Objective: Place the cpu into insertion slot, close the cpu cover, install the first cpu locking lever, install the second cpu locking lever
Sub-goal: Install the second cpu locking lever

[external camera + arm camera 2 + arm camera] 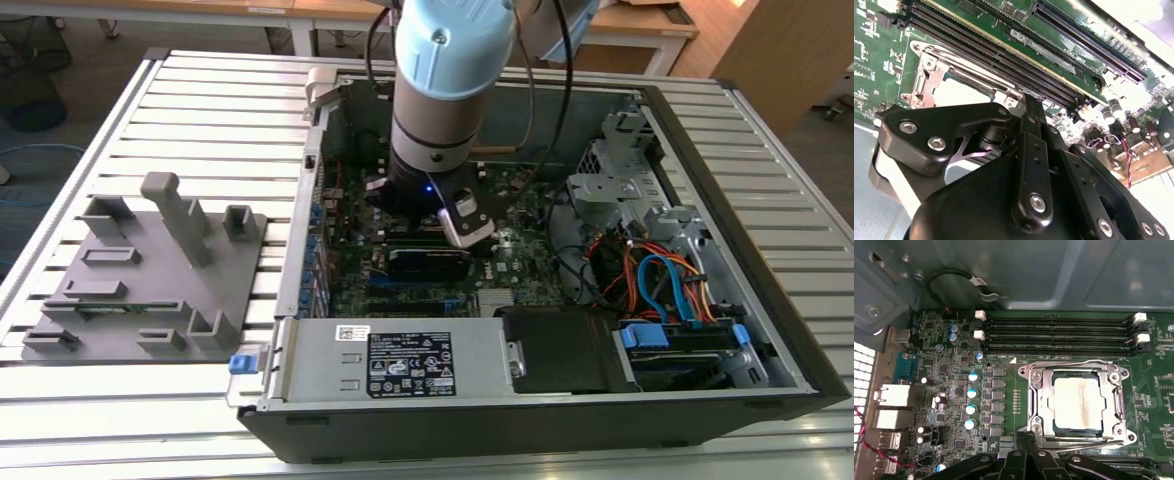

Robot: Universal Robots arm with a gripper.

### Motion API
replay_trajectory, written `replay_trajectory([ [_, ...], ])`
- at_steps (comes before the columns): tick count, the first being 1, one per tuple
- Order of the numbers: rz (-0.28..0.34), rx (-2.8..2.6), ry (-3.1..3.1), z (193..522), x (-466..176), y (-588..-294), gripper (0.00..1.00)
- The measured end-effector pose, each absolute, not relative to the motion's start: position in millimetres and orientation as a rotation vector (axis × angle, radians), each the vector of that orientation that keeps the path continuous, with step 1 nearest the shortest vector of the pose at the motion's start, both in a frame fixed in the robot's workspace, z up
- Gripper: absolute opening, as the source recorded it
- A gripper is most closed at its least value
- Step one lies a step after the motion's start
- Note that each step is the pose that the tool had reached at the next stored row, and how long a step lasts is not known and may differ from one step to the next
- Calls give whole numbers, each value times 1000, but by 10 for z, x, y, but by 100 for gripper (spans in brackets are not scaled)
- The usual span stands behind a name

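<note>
your arm [447, 90] reaches down into the open computer case [747, 250], with the pincer [1026, 440] low over the green motherboard [999, 390]. in the first wrist view the fingertips [1030, 438] come together at the near edge of the insertion slot [1034, 400]; they look pressed together with nothing visibly between them, and whether they touch a lever wire you cannot tell.

just ahead of the pincer the cpu [1077, 403] sits flat in the slot, dull silver top up. the cpu cover [1040, 405] lies down around it, framing the chip. thin wire locking levers [1074, 363] run along the socket's edges; whether they are latched you cannot tell.

beyond the socket from the pincer lie the long black memory slots [1059, 332], with white clips at their ends. in the second wrist view the black pincer linkage [1029, 165] covers most of the socket, with parts of the cover [929, 80] and the cpu showing past it.

in the exterior view a grey fixture tray [147, 270] rests on the slatted table [200, 100], well apart from the pincer.
</note>
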State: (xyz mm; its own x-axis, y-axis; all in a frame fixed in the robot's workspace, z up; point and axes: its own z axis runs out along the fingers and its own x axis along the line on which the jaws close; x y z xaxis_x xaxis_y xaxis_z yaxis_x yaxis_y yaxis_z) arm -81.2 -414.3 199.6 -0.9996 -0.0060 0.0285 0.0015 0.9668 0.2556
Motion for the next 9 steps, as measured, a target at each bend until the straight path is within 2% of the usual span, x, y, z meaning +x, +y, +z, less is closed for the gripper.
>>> replay_trajectory([
  [9,-402,4,-3087,2137,-812,-4142,10],
])
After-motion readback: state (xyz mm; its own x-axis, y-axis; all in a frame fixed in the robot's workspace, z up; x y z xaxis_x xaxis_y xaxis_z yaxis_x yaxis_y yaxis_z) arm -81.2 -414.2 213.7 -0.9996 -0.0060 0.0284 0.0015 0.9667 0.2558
